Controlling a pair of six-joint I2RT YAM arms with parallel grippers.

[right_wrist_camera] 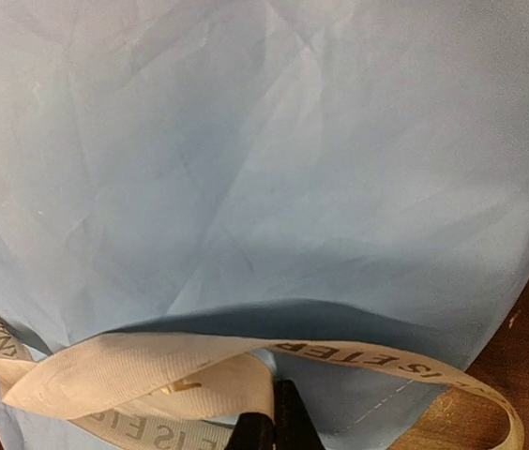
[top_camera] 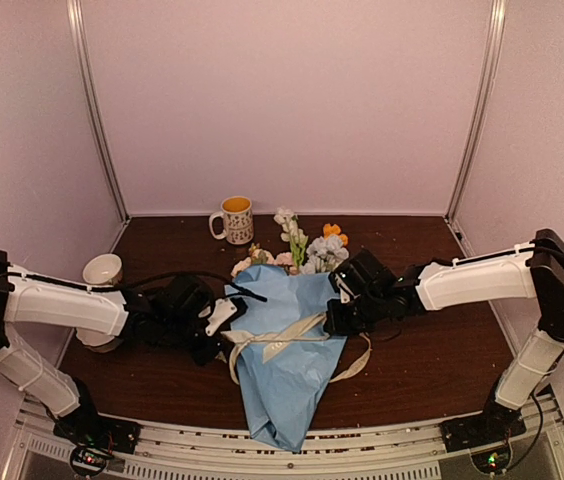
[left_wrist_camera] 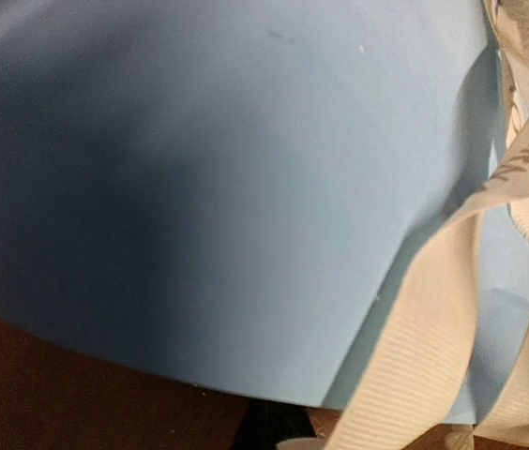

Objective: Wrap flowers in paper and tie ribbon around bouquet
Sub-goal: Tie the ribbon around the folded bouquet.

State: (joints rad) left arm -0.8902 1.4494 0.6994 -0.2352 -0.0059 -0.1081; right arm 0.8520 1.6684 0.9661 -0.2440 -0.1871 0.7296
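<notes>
Wrapping looks done. The bouquet [top_camera: 287,380], a cone of light blue paper with pastel and orange flowers [top_camera: 312,250] poking out the far end, lies flat mid dark-brown wooden table [top_camera: 432,350], its point toward me. The flat cream fabric ribbon [top_camera: 280,338] with dark lettering crosses the cone's middle, with slack loops spilling off both sides.

The left gripper [top_camera: 220,320] sits at the cone's left edge with its jaws closed down. In its wrist view the ribbon runs toward the tips, but the pinch itself is hidden, so I can't tell if it has the band. The right gripper [top_camera: 337,310] is at the right edge with its jaws fully together. The ribbon passes right at its tips, but I can't confirm a clamp there either.

My read is that the step in hand is the tie. To do it well:
- Check each side really has ribbon, not paper, before pulling.
- Draw both ends outward and low, evenly, so the band cinches without dragging the cone sideways.
- Go gently, since the paper is thin and will crease or unroll.
- Keep the loops clear of the flowers.
</notes>
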